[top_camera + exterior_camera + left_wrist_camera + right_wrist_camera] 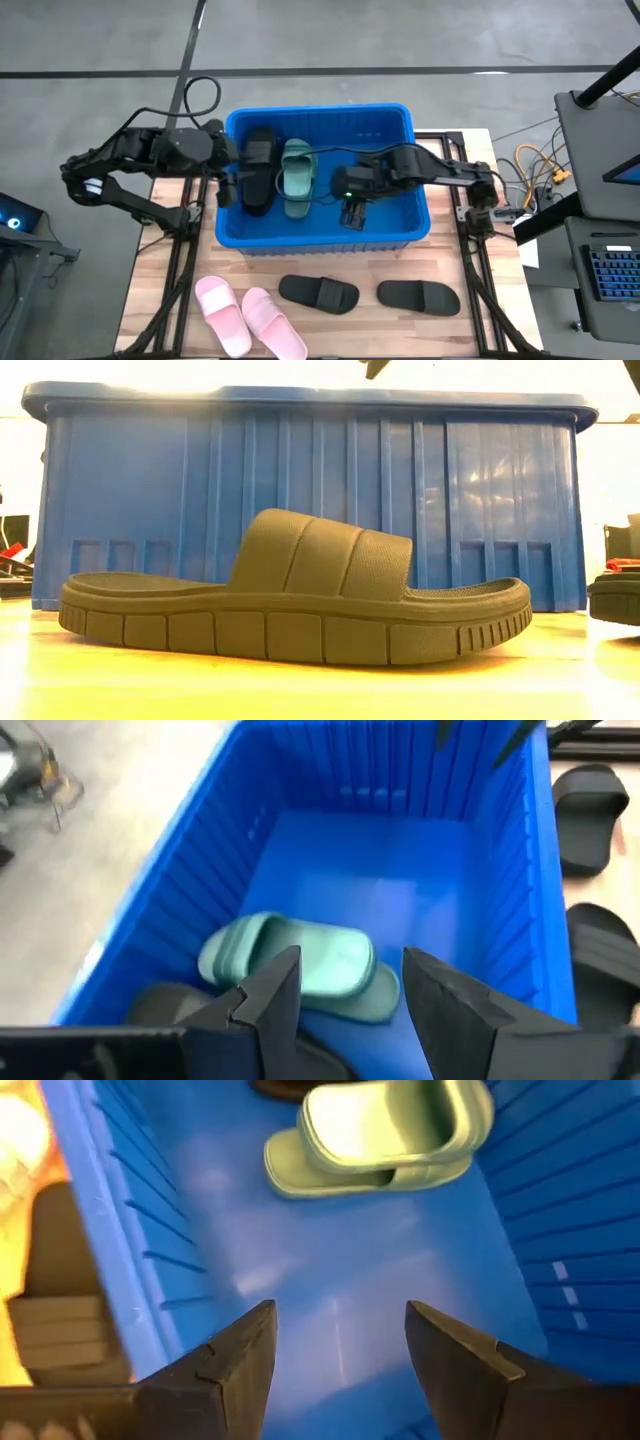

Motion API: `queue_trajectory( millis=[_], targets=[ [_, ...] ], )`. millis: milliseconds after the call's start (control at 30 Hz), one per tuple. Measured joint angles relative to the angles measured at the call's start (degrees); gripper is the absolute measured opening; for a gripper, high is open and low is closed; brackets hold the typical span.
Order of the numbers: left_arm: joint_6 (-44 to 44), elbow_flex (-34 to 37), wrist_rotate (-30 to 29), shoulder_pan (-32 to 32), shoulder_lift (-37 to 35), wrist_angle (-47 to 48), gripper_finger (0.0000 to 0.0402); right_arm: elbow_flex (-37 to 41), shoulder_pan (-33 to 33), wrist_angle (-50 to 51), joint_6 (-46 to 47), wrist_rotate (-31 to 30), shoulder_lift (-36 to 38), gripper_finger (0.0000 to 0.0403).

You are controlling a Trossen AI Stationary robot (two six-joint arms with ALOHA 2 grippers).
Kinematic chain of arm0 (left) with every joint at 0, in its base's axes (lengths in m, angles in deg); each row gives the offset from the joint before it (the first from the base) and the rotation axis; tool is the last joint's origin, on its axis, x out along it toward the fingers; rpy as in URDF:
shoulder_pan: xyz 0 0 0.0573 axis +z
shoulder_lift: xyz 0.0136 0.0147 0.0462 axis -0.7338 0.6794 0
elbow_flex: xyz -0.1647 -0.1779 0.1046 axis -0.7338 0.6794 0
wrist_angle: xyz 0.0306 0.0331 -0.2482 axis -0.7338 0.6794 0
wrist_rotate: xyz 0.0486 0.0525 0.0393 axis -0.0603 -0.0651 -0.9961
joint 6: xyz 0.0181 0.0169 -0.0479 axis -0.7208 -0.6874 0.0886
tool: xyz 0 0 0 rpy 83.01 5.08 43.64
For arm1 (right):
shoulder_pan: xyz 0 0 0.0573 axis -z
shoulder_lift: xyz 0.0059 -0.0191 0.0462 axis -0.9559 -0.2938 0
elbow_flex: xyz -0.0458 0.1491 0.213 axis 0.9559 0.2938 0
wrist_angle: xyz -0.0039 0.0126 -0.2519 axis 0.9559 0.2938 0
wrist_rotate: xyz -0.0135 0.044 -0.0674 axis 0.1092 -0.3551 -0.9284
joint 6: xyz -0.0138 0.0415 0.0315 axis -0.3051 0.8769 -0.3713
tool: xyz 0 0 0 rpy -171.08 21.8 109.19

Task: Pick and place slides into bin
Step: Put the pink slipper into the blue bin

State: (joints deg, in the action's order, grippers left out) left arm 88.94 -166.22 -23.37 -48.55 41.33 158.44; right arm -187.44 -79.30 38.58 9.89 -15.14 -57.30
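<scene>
- The blue bin [325,235] is sitting at the middle of the wooden bench [160,290], toward the 12 o'clock edge in the high view.
- Inside the bin, two light green slides [298,178], one on top of the other, are lying beside a black slide [258,170], the black one at their 9 o'clock side; all are resting in the bin near the left wall.
- The left tool [228,185] is reaching over the bin's 9 o'clock rim just by the black slide; in the left wrist view its fingers [270,1005] are standing spread apart, gripping nothing, with the green slides showing between and beyond them.
- The right tool [355,212] is hanging inside the bin at the green slides' 3 o'clock side, over bare blue floor; its fingers [245,1355] are also spread, empty.
- On the bench at the bin's 6 o'clock side, two dark slides are lying apart, one [318,293] near the middle and one [418,296] at its 3 o'clock.
- Two pink slides [245,318] are lying side by side, touching, toward 7 o'clock of the bin.
- In the low view, one dark slide [300,605] is filling the foreground, with the bin wall right behind it.
</scene>
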Motion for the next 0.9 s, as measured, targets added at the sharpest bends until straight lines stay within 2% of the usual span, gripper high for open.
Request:
queue_trajectory(
  millis=[233, 433, 667, 900],
  targets=[
    [5.98, 0.01, 0.04, -1.51, -0.52, 2.56, 0.016, 2.61, -5.2, -0.04, 5.84, -4.98, 5.26, 0.021],
    [11.26, 2.82, -0.53, -4.95, 0.74, 1.66, 0.016, 10.36, -12.74, 0.01, 12.44, -5.62, 10.87, 0.021],
    [21.64, 8.16, -4.07, -12.26, 3.58, -4.84, 0.016, 19.51, -24.87, 0.03, 24.72, -8.53, 14.58, 0.021],
    [29.01, 7.32, -4.55, -18.91, 10.01, -8.38, 0.016, 23.3, -38.47, -0.06, 41.41, -10.86, 15.37, 0.021]
  ],
)
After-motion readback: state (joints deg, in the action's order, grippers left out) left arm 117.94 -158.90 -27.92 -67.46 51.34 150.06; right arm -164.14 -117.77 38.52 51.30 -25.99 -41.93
